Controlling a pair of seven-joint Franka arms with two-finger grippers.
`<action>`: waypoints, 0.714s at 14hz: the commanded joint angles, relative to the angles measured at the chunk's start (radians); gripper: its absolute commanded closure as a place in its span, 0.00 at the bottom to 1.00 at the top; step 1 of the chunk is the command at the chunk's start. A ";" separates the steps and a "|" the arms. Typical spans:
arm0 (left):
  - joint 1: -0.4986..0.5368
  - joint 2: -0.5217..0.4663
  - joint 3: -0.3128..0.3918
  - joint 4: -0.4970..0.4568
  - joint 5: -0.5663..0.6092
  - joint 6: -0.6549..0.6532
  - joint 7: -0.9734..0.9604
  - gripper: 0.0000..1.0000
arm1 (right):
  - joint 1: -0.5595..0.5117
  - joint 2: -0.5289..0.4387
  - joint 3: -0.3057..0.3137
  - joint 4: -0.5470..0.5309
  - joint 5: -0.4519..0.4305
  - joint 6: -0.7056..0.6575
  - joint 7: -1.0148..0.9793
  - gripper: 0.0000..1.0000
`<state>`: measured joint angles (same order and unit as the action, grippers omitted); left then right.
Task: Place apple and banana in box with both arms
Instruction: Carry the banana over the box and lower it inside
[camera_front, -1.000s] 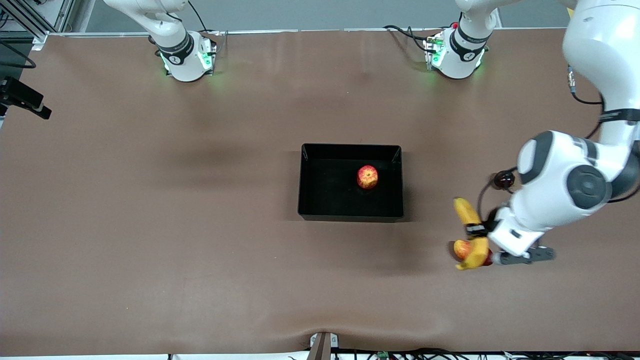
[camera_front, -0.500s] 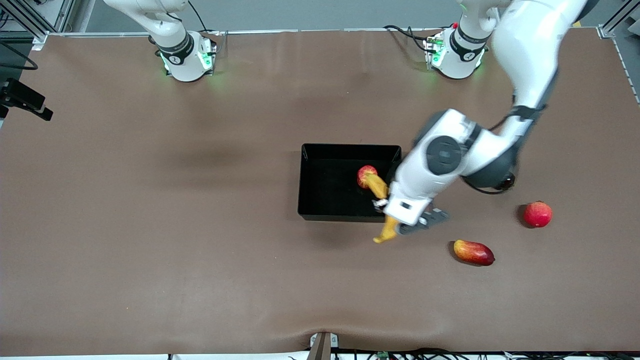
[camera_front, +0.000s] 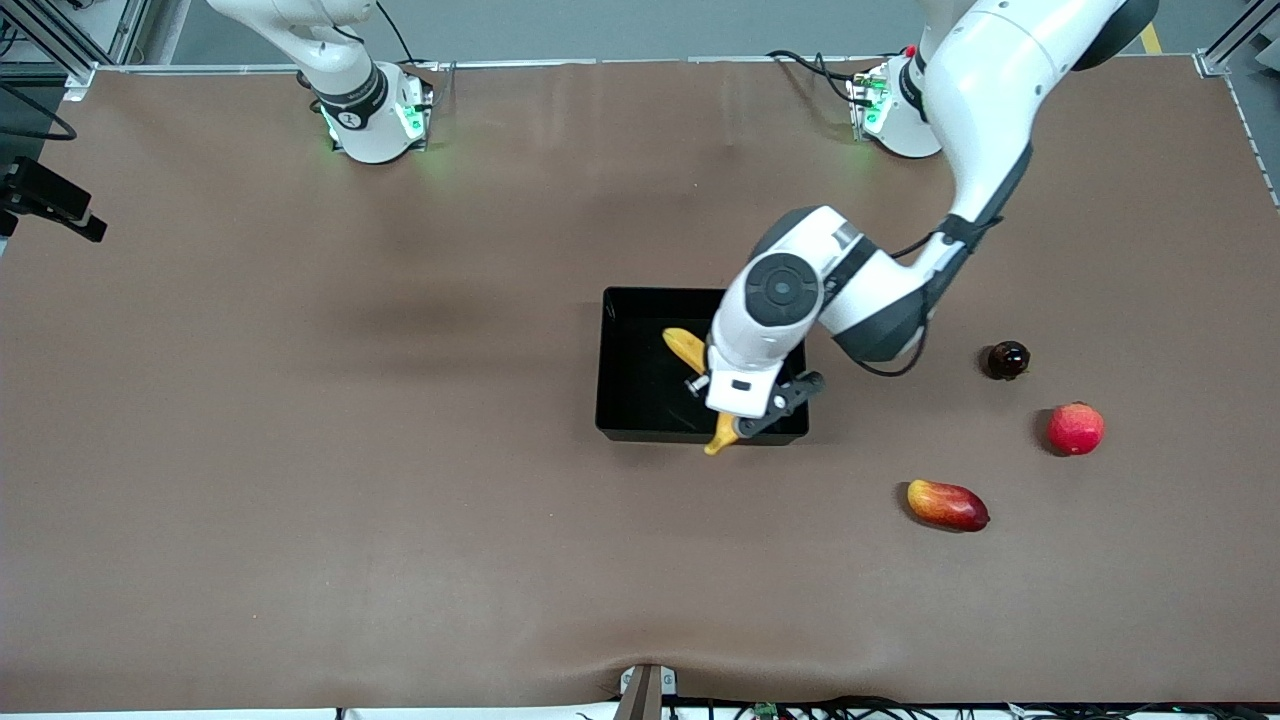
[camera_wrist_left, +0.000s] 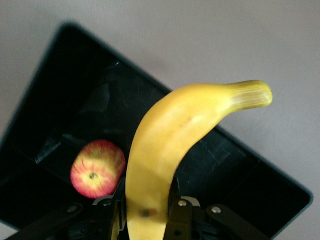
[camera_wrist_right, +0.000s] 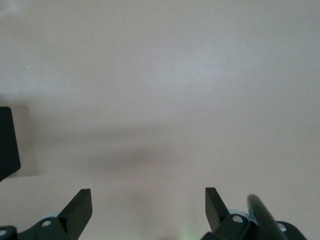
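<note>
- Left pincer (camera_front: 735, 408): hung over box (camera_front: 625, 420), clamped on banana (camera_front: 686, 348).
- Apple (camera_wrist_left: 97, 168): lay inside box.
- Right pincer (camera_wrist_right: 148, 207): spread wide over bare tabletop (camera_front: 300, 450), arm waiting.

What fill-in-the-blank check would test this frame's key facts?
1. The left hand is shut on the ____.
2. The apple lies in the ____.
3. The right hand is ____ over bare table.
4. The banana is held over the ____.
Missing words: banana; box; open; box
</note>
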<state>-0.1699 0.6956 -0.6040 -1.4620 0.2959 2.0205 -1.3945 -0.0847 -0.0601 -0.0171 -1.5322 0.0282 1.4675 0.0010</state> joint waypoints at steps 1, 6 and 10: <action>-0.075 0.027 0.041 0.014 0.022 0.007 -0.130 1.00 | -0.015 0.010 0.011 0.018 0.007 -0.006 -0.012 0.00; -0.215 0.076 0.134 0.014 0.020 0.076 -0.222 1.00 | -0.012 0.010 0.011 0.018 0.030 -0.009 -0.010 0.00; -0.296 0.140 0.225 0.014 0.020 0.141 -0.264 1.00 | -0.020 0.010 0.011 0.020 0.029 -0.012 -0.016 0.00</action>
<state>-0.4390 0.8060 -0.4072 -1.4628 0.2959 2.1330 -1.6187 -0.0844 -0.0594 -0.0124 -1.5319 0.0389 1.4677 0.0008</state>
